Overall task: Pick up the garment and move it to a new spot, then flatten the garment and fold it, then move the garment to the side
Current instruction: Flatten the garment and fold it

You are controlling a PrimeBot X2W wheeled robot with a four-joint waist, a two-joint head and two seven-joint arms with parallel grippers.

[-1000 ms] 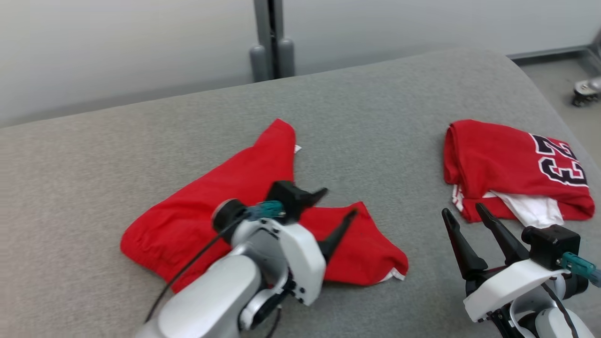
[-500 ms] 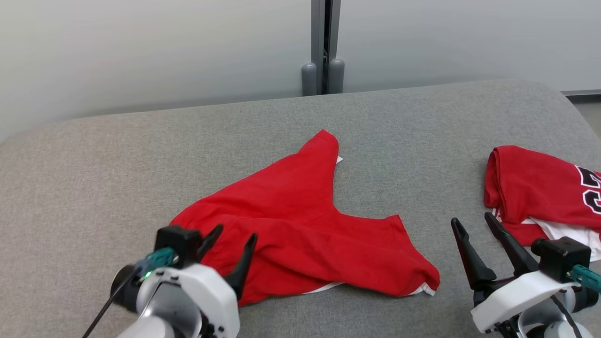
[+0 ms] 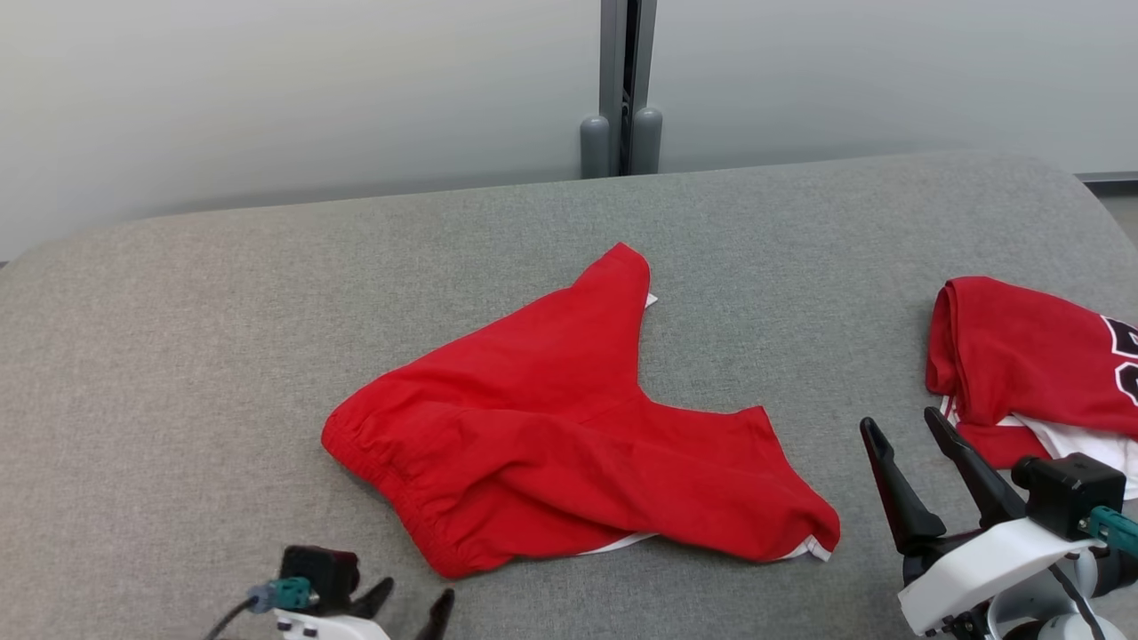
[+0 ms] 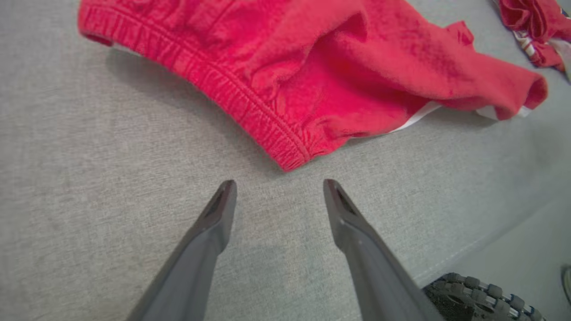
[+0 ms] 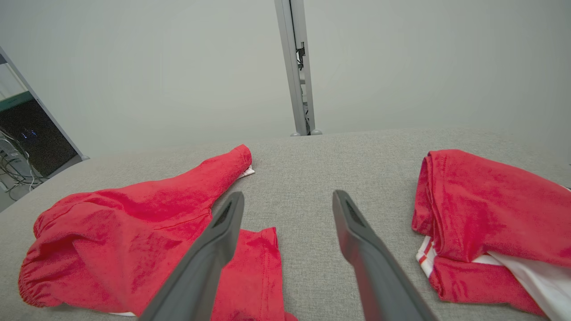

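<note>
A pale wall [image 3: 267, 89] and a grey post [image 3: 622, 80] stand behind a grey, cloth-covered table [image 3: 178, 356] with rounded corners. At the near left edge of the head view, the left gripper [image 3: 414, 597] hangs low over bare cloth, its fingers [image 4: 214, 227] spread apart and holding nothing. In the left wrist view their tips stop just short of the gathered waistband [image 4: 250, 111]. A treaded wheel [image 4: 473, 294] shows beside the table edge in that view.

The red shorts [image 3: 551, 427] lie loose and rumpled at the middle of the table. The waistband faces the near left, one leg reaches toward the post, and the other runs right, with white trim showing at its hem.

Further right, the right gripper [image 3: 900, 422] hovers above the table between the shorts and a folded red jersey [image 3: 1022, 356]. Its fingers [image 5: 361, 249] are apart and empty, touching neither garment. The jersey lies near the table's right edge, well apart from the shorts, with white fabric at its near side and a dark numeral at the frame's edge.
</note>
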